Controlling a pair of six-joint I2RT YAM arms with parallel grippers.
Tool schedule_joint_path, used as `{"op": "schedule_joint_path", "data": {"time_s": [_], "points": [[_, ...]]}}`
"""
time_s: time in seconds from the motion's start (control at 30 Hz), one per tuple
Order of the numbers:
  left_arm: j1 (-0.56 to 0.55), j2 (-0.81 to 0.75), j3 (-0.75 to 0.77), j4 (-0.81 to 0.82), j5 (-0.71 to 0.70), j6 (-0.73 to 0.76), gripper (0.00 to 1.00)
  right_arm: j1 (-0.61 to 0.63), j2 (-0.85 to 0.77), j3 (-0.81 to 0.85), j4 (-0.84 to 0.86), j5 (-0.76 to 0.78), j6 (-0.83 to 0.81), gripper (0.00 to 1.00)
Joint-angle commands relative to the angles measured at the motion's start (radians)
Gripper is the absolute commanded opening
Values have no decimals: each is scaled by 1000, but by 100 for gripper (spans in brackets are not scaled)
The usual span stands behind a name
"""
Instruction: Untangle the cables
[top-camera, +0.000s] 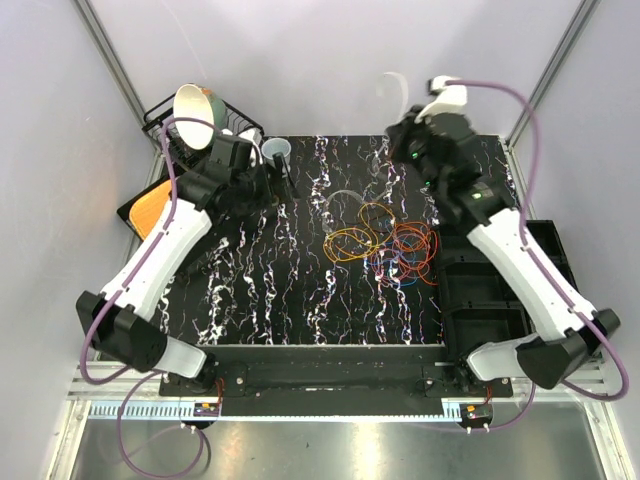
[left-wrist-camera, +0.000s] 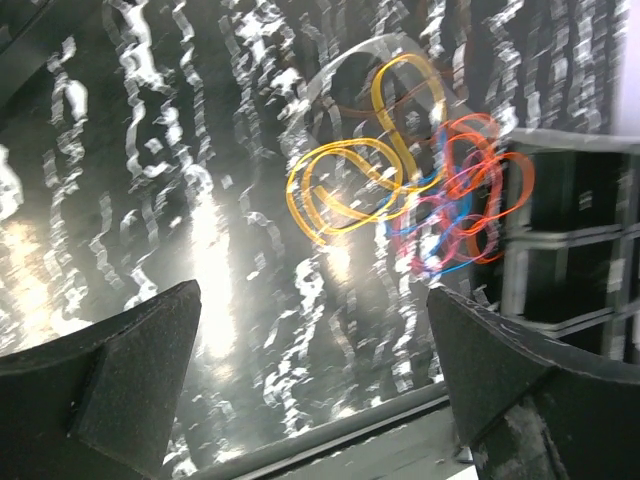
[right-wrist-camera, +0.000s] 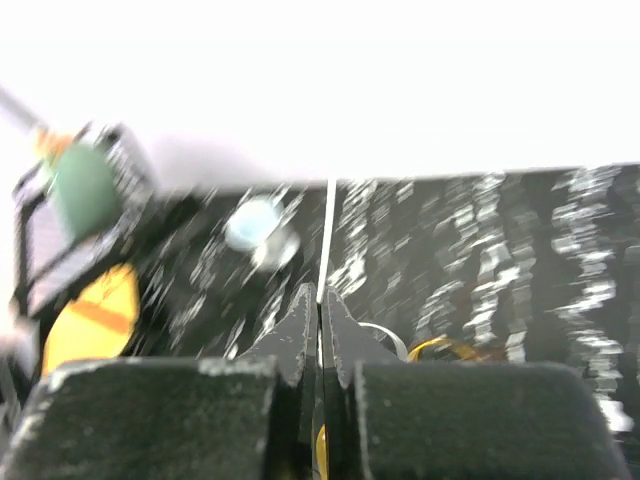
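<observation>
left jaws: wide open, nothing in em | right jaws: pinched shut on a thin white cable (right-wrist-camera: 326, 240) | cables (top-camera: 385, 245): tangled pile on table (top-camera: 260, 300), right of middle

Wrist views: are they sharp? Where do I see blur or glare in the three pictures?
Left wrist: motion blur smears the cables, and glare shines on the table. Right wrist: background blurred, top washed out white; the right end effector, shut on a white cable, looks sharper. Top external: mostly sharp, evenly lit, but the right end effector and its white cable are motion-blurred.
</observation>
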Motion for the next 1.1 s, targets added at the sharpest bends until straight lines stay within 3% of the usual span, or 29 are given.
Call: {"op": "schedule_joint_path", "data": {"time_s": [0.0, 0.47, 0.73, 1.07], "points": [[0, -96, -84, -21, -93, 96, 99, -62, -22, 109, -115, 208, -47, 0], [0, -257, -378, -37, -156, 205, 99, -317, -14, 324, -189, 464, -163, 0], [-1, -349, -500, -35, -203, 226, 99, -435, 35, 461, -190, 510, -251, 0], [-16, -424, -549, -23, -282, 208, 99, -441, 27, 516, -319, 311, -147, 0]]}}
